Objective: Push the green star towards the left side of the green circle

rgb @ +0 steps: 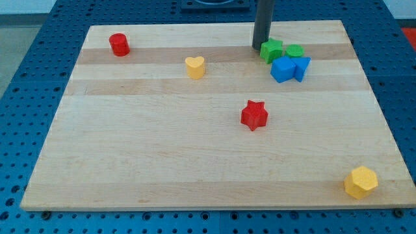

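Wooden surface (214, 162) on blue pegboard (26, 78); containers: none seen.

- End effector: bare rod, nothing to open or grasp with; my tip (258, 47) set down just at 9 o'clock of green star (272, 50), touching or nearly so.
- Green star: pressed against green circle (295, 51), at its 9 o'clock.
- Blue cube (283, 69) and second blue block (301, 67), shape unclear, packed at 6 o'clock of green pair.
- Red star (254, 115): board centre.
- Yellow heart (194, 66), red cylinder (119, 44): toward 10 o'clock.
- Yellow hexagon (360, 182): 4 o'clock corner.

Wood board (162, 162) w/ 8 blocks: red, yellow, green, blue.
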{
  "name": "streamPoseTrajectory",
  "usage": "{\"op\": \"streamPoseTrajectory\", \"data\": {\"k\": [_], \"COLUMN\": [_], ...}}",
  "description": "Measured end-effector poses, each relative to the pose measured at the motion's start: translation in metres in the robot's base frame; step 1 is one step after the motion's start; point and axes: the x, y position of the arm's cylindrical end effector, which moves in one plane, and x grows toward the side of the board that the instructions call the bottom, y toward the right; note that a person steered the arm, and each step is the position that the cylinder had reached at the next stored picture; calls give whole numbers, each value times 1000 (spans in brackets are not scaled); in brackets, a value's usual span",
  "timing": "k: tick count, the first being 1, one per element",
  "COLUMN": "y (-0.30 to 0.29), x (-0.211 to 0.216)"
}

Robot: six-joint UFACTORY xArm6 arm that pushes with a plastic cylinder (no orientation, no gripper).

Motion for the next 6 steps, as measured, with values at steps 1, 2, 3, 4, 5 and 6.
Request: {"op": "streamPoseTrajectory", "data": {"k": [1,2,3,4,5,6], "y": [-3,3,3,3,3,3], "x": [6,16,20,20,20,19]}}
